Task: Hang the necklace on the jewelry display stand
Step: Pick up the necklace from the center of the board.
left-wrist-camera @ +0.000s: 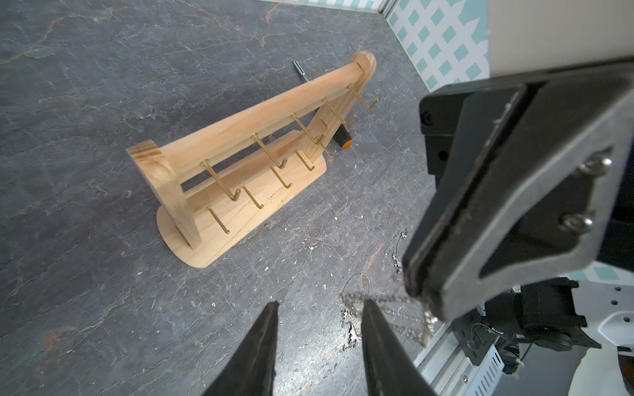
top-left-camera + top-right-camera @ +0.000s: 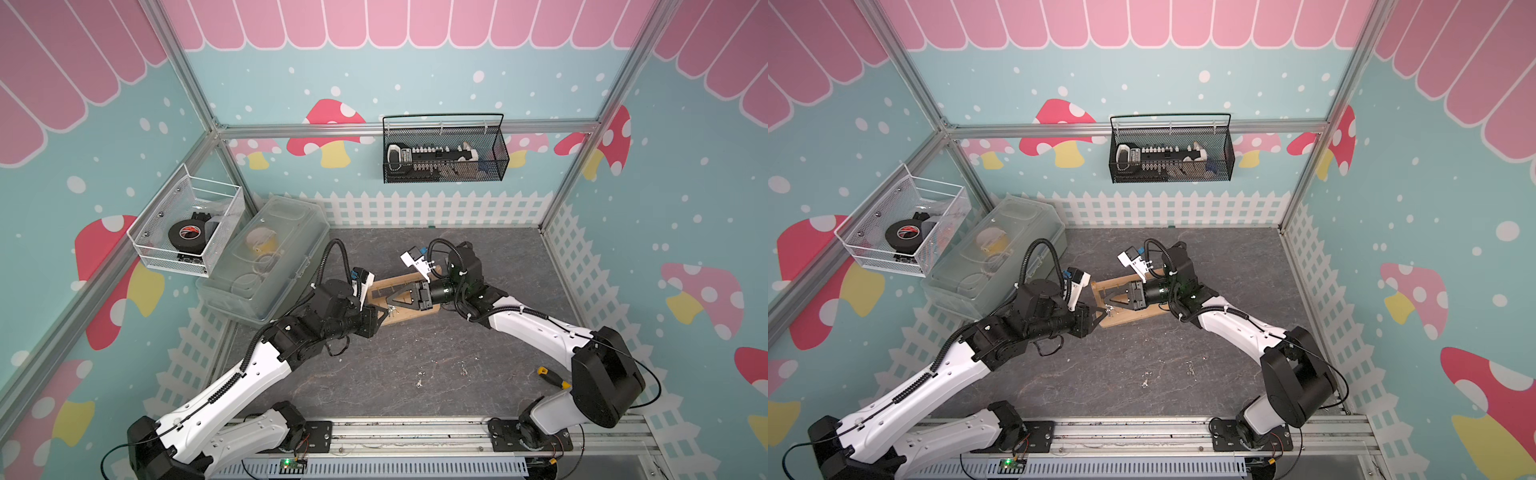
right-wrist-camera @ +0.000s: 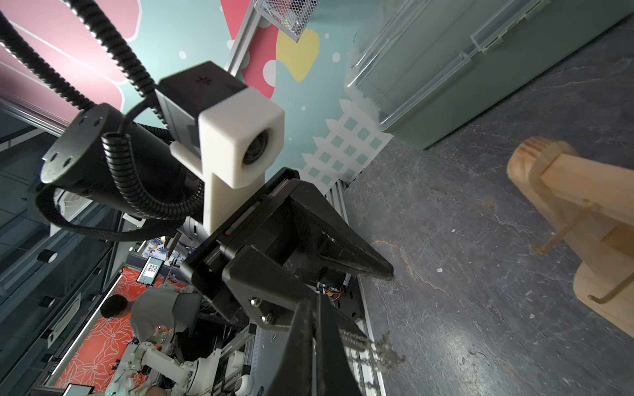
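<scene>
The jewelry display stand [image 1: 260,123] is a light-wood rack with gold pegs, upright on the dark table. In both top views it sits mid-table [image 2: 405,318] [image 2: 1121,321] under the two grippers. The necklace [image 1: 387,301], a thin silver chain, hangs in a small bunch [image 3: 374,351] from my right gripper [image 3: 314,301], which is shut on it just in front of the stand [image 2: 390,304]. My left gripper [image 1: 319,308] faces it tip to tip [image 2: 382,312]. It is open with nothing between its fingers. One finger [image 1: 372,325] is right beside the chain.
A clear plastic lidded box [image 2: 266,266] stands at the left of the table, with a white wire basket [image 2: 187,228] on the wall above it. A black mesh basket [image 2: 444,153] hangs on the back wall. A screwdriver [image 2: 552,376] lies by the right arm.
</scene>
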Robot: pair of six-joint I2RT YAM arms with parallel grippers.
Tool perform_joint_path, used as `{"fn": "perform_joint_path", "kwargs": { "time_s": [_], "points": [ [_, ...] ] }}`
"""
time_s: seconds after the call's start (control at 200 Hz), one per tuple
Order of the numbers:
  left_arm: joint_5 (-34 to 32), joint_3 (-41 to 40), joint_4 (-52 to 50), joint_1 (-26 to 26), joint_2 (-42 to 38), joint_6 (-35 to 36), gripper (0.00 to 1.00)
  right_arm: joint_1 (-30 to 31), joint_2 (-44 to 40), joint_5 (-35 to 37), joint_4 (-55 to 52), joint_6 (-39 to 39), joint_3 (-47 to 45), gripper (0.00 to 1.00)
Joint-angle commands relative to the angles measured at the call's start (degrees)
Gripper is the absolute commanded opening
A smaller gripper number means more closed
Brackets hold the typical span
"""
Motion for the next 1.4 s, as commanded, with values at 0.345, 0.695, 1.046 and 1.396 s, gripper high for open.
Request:
{"fn": "perform_joint_path", "kwargs": {
  "time_s": [0.345, 0.695, 1.046, 1.396],
  "points": [
    [0.3, 0.1, 2.0, -0.1, 0.2, 1.5, 0.4, 0.3, 1.2, -0.9, 2.3, 1.6, 1.0, 0.0],
    [-0.8, -0.6, -0.1, -0.2, -1.4, 2.2, 0.4, 0.2, 1.5, -0.7, 0.5, 0.2, 2.1, 0.0],
    [0.5, -0.1, 1.9, -0.2, -0.1, 1.9, 0.4, 0.7, 1.8, -0.6, 1.9, 1.5, 1.6, 0.0],
    [-1.0, -1.5, 3.1, -0.3, -1.5, 1.9, 0.4, 1.0, 1.8, -0.8, 3.8, 3.3, 1.5, 0.0]
  ]
}}
